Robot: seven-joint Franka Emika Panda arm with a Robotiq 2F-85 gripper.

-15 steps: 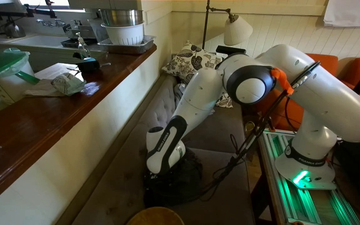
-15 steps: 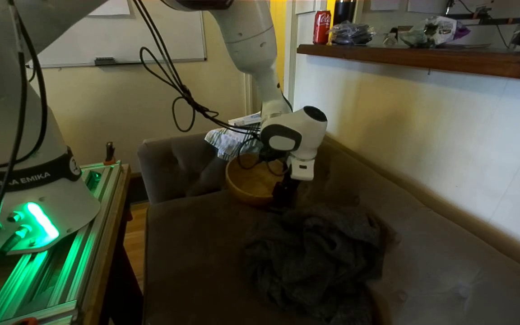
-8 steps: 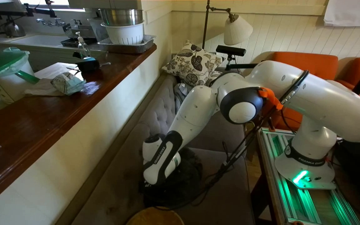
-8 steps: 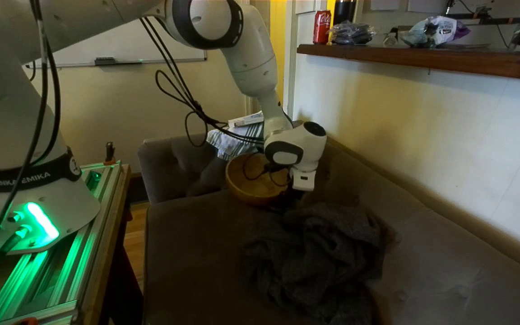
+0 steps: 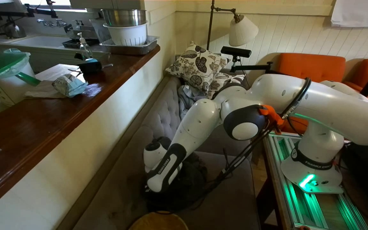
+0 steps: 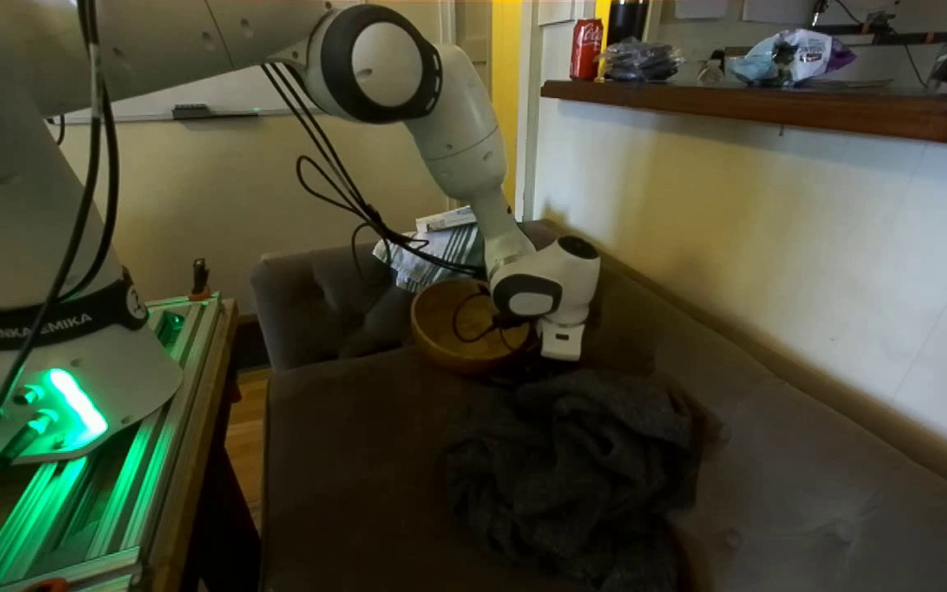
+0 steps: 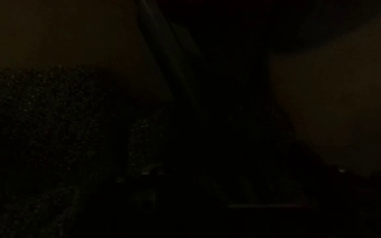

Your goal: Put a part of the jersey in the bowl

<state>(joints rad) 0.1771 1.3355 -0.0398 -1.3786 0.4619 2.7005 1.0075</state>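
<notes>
The jersey is a dark grey, bunched cloth on the sofa, seen in both exterior views [image 6: 572, 477] [image 5: 187, 185]. Its speckled knit fills the left of the very dark wrist view [image 7: 45, 125]. The round wooden bowl [image 6: 461, 337] sits by the sofa arm, just beyond the jersey; its rim also shows at the bottom of an exterior view [image 5: 158, 222]. My gripper [image 6: 527, 366] is low, between the bowl and the jersey's edge, close to both. Its fingers are lost in shadow and behind the cloth, still mostly open, so I cannot tell whether they touch the jersey.
The grey sofa's [image 6: 358, 460] backrest runs along the wall under a wooden counter [image 6: 736, 103]. A striped cloth [image 6: 428, 259] hangs on the sofa arm behind the bowl. Loose black cables [image 6: 358, 197] hang from my arm. Patterned pillows [image 5: 200, 65] lie at the sofa's far end.
My arm has come down, and the hand is lower at the jersey's bowl-side edge, slightly nearer the jersey. The bowl and the jersey look unmoved.
</notes>
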